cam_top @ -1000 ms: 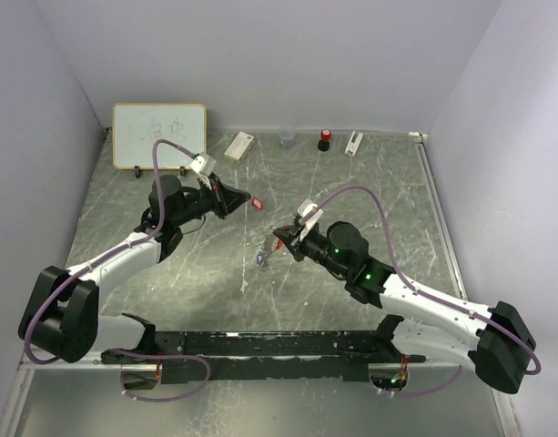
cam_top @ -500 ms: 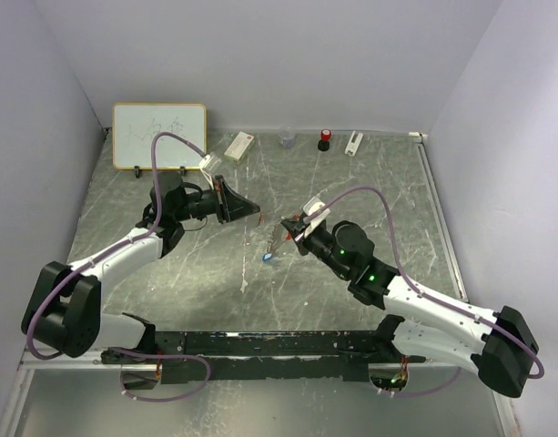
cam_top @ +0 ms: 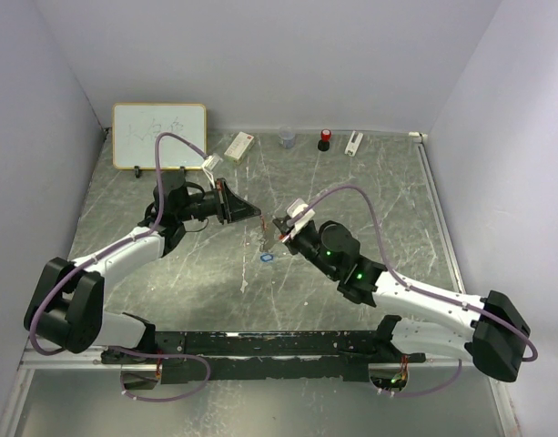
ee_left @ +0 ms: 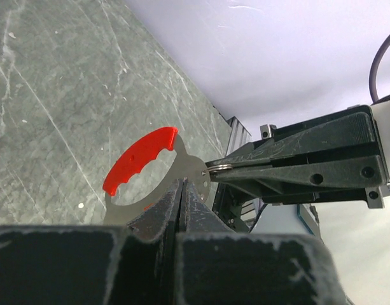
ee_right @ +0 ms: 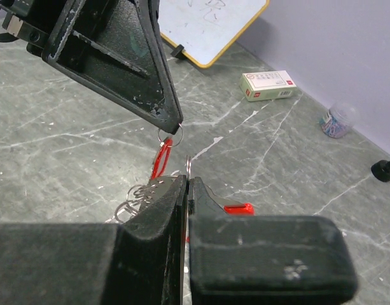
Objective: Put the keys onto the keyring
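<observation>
Grey tabletop [cam_top: 397, 200]: keyring [ee_left: 140, 159] pinched in left fingers [ee_left: 163, 215], right fingers [ee_left: 290, 168] pinching its ring.

I see the keyring [ee_left: 140, 159] hanging in mid-air, red fob tilted, grey rings dangling beneath, blue key [cam_top: 267, 258] low under them, red key [ee_right: 236, 208] just beside.

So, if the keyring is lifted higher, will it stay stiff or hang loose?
Probably loose: the keyring is a cluster of thin rings hanging between the left gripper and the right gripper. Its red fob looks rigid and would likely swing. Smooth thin metal may slip from the grip.
</observation>
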Robot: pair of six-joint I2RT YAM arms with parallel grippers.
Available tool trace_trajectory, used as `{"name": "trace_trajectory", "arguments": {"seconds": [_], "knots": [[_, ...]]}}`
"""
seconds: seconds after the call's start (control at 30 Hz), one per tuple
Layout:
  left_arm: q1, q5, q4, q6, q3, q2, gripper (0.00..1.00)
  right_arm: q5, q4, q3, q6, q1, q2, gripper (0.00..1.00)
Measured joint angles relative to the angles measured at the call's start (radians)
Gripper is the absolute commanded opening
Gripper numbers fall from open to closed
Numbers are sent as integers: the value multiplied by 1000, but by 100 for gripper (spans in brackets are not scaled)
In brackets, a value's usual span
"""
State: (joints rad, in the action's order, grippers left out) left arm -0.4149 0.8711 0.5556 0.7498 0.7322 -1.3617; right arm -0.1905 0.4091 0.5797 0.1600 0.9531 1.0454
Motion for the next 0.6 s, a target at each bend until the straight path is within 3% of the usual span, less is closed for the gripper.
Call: {"name": "trace_trajectory", "arguments": {"seconds": [0.6], "knots": [[-6, -2, 40, 79, 0, -26, 7, -106, 52, 28, 57, 68, 61, 0]]}}
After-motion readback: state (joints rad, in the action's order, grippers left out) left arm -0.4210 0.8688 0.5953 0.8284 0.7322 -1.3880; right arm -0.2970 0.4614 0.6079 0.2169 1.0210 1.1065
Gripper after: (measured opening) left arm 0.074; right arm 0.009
